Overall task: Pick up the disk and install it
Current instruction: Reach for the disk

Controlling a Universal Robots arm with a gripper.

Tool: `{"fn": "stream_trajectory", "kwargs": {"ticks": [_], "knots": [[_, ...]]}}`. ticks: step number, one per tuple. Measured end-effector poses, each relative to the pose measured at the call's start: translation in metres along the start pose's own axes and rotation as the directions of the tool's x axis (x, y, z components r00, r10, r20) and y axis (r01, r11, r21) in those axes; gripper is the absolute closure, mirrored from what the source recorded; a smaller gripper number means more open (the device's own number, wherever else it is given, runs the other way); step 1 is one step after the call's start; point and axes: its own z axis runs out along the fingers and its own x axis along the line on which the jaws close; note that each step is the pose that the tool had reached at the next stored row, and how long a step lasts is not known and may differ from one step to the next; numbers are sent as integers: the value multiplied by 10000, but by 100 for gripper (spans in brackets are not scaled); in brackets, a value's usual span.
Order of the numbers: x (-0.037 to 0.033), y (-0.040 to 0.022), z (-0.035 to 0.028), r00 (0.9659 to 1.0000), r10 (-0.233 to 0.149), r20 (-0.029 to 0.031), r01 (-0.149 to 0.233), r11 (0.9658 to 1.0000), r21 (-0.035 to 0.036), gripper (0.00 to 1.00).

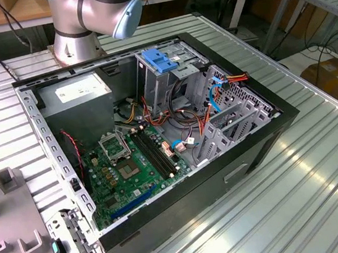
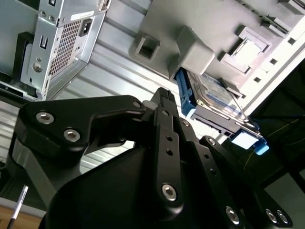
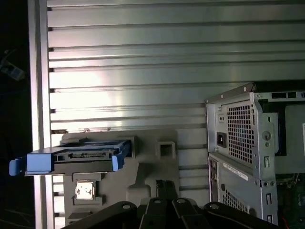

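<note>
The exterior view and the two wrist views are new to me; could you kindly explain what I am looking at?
The exterior view comes from a camera standing off the arm. It shows the silver and pale-blue robot arm standing on a ribbed metal table, beyond an open black computer case whose green circuit board is exposed. At the exterior view's left lies a grey moulded holder.

The two wrist views come from cameras riding on the arm, so the black gripper sits in their foreground. Both wrist views show the disk, a flat silver-metal hard drive with blue plastic side rails. It rests on the grey holder, apart from the gripper, so it has not yet been picked up.
</note>
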Motion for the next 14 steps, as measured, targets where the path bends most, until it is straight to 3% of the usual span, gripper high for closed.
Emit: {"fn": "stream_trajectory", "kwargs": {"ticks": [3,7,10,12,14], "knots": [[73,2,9,9999,-114,-15,114,9999,-2,89],[311,22,24,9999,-116,-36,116,9999,-2,89],[451,31,28,9999,-115,-55,115,9999,-1,89],[559,35,32,9999,-116,-85,116,9999,-1,89],[713,43,34,9998,-116,-145,116,9999,1,89]]}}
